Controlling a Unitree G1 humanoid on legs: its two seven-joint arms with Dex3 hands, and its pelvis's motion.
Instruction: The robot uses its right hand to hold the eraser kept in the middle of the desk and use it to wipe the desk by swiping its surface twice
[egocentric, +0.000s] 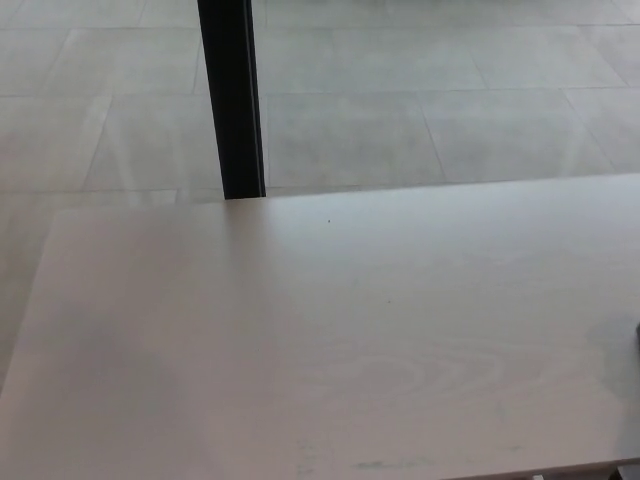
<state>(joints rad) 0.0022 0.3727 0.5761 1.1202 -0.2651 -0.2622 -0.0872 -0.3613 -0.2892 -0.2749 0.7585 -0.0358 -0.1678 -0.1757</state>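
Eraser and both robot hands lie outside the head view. A dark sliver (637, 335) touches the desk's (300, 330) right edge, too small to identify; finger state cannot be told. A black post (232, 100) stands behind the far edge.
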